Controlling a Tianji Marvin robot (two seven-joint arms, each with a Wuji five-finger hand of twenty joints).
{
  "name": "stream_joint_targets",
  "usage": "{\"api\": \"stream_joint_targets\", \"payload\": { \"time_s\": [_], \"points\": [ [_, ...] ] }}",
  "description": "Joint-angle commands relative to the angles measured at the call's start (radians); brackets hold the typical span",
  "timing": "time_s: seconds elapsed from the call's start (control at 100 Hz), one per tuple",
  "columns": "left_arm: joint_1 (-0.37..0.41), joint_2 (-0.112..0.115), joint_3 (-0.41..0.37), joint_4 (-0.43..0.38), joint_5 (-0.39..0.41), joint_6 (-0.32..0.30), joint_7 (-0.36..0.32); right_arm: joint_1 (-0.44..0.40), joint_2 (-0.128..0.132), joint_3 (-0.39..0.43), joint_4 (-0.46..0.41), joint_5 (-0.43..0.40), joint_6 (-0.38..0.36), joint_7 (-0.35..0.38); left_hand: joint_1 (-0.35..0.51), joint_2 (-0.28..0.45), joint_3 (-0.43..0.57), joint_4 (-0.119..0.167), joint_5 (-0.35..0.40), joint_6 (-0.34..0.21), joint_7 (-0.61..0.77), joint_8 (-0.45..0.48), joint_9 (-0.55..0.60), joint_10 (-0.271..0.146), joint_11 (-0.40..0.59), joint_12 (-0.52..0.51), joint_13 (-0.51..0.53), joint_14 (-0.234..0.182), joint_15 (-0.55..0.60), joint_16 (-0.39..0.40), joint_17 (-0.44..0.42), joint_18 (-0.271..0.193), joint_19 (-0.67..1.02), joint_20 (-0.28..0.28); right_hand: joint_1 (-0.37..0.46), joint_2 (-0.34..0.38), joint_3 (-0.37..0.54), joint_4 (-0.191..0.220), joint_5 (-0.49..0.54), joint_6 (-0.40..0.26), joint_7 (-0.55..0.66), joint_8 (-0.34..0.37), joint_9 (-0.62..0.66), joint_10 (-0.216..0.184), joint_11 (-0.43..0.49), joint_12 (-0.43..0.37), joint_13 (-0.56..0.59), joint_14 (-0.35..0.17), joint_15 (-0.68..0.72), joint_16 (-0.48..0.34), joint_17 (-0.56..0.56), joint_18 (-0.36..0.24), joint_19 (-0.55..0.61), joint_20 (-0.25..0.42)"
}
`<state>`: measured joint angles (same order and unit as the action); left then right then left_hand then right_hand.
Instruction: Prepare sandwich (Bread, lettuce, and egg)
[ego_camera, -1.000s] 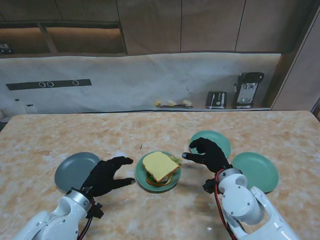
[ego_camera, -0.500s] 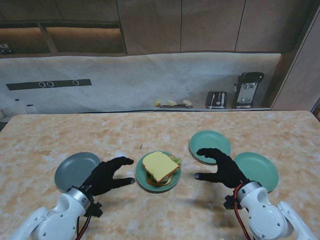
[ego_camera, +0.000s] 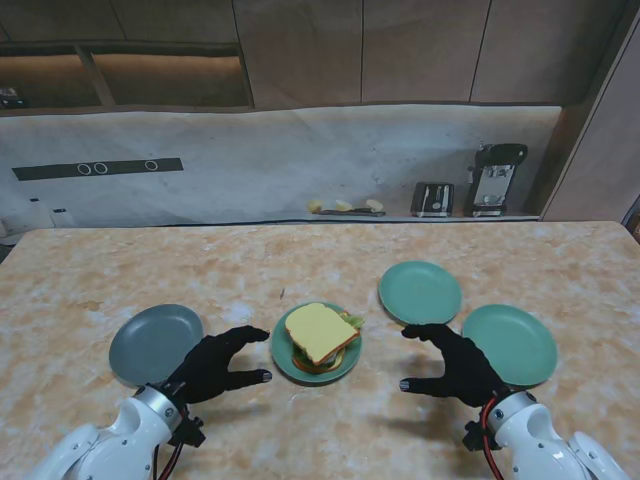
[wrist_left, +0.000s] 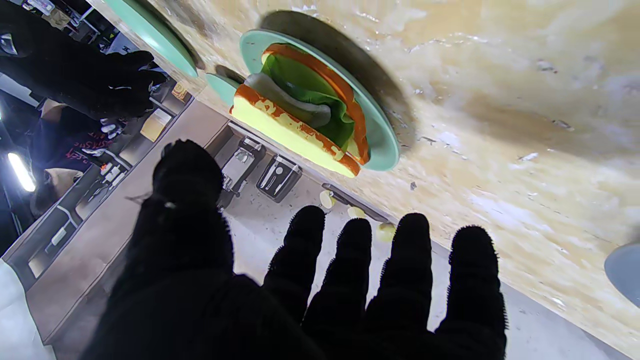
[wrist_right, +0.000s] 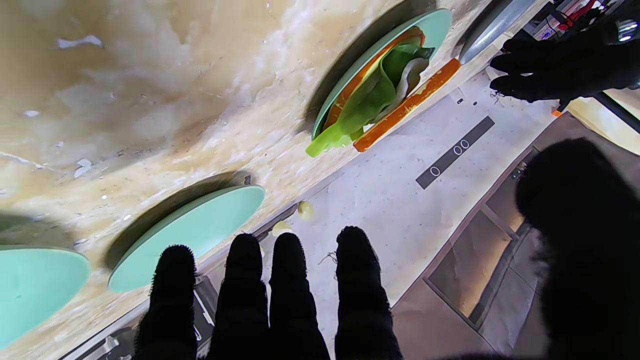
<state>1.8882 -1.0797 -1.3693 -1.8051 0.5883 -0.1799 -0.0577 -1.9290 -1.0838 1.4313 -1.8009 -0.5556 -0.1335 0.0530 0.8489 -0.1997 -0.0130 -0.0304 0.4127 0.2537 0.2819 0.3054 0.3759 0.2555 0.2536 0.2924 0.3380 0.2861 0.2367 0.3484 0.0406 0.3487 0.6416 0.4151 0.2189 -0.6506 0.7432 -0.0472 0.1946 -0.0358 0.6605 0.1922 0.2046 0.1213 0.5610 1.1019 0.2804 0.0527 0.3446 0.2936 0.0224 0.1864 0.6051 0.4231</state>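
The sandwich (ego_camera: 321, 335) lies flat on a round green plate (ego_camera: 286, 357) at lower centre of the frame, its square top slice's long axis running upper left to lower right, lettuce (ego_camera: 352, 320) frilling out at its upper right. On the mottled stone bench (ego_camera: 300, 260), the left hand (ego_camera: 215, 364) and right hand (ego_camera: 456, 364), both black-gloved, flank it, fingers spread, holding nothing.

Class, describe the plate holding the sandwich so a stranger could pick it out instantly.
On the marble table, look between the two black hands. The green plate there is the middle of the near row. Unlike its grey and green neighbours, it alone carries food: the sandwich.
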Motion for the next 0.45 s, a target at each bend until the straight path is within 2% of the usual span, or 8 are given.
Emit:
{"api": "stream_joint_targets", "payload": {
  "time_s": [0.0, 0.44],
  "points": [
    [0.009, -0.003, 0.002, 0.003, 0.007, 0.003, -0.012, -0.016, -0.005, 0.001, -0.001, -0.01, 0.005, 0.017, -0.006, 0.003, -0.005, 0.001, -0.009, 0.008, -0.009, -0.007, -0.026, -0.016, -0.004, -0.001, -0.025, -0.021, -0.009, -0.013, -0.013, -0.02, -0.008, -0.015, -0.02, 0.006, 0.004, 0.015, 0.004, -0.006, 0.005, -0.009, -0.008, -0.017, 0.003, -0.818, -0.015, -0.021, -0.003, -0.021, 0.0, -0.008, -0.019, 0.002],
    [-0.009, -0.002, 0.007, 0.014, 0.008, -0.001, -0.012, -0.009, -0.006, 0.005, -0.004, -0.006, 0.019, 0.02, 0.011, 0.006, -0.007, 0.0, -0.002, 0.007, 0.002, 0.003, -0.012, -0.016, 0.003, 0.01, -0.017, -0.02, 0.0, -0.004, -0.015, -0.014, 0.008, 0.005, -0.021, 0.004, 0.009, 0.02, 0.002, -0.005, 0.004, -0.009, 0.009, -0.016, 0.014, -0.813, -0.006, -0.021, 0.014, -0.012, -0.002, -0.003, -0.028, 0.023]
  ]
}}
